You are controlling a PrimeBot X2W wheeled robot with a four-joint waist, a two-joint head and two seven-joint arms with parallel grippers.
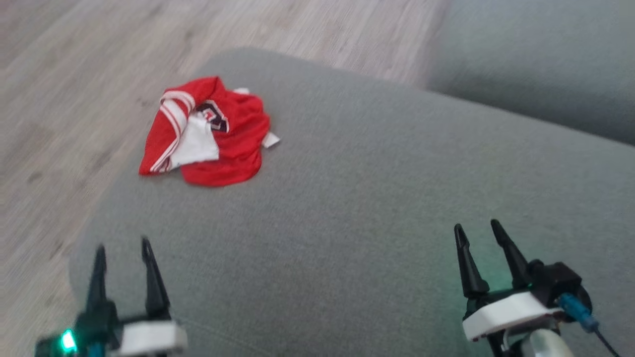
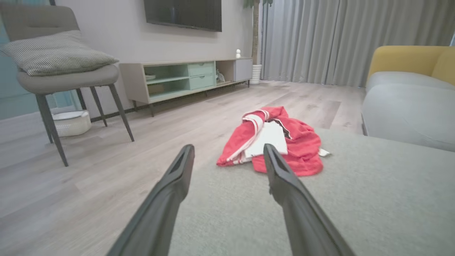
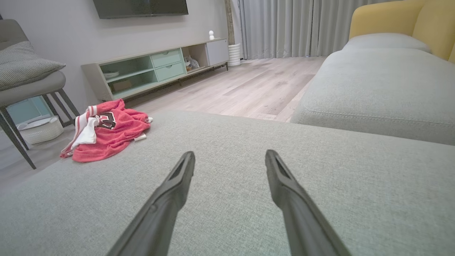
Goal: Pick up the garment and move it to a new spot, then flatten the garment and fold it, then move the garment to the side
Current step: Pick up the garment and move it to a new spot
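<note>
Red-and-white crumpled fabric jersey (image 1: 208, 134) lies bunched near the far left edge of the grey upholstered sofa seat (image 1: 372, 188) | left gripper (image 1: 123, 245), right gripper (image 1: 477, 226): jaws spread, empty, well apart from it | progress: seemingly none; pickup, flattening, folding, setting aside all remain.

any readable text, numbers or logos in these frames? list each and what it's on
Dark print on the red garment: white-edged, possibly a numeral, but creased and blurred; not readable.
White flap at the garment's edge: too small to show any text.
No other words, labels or signs can be read.
</note>
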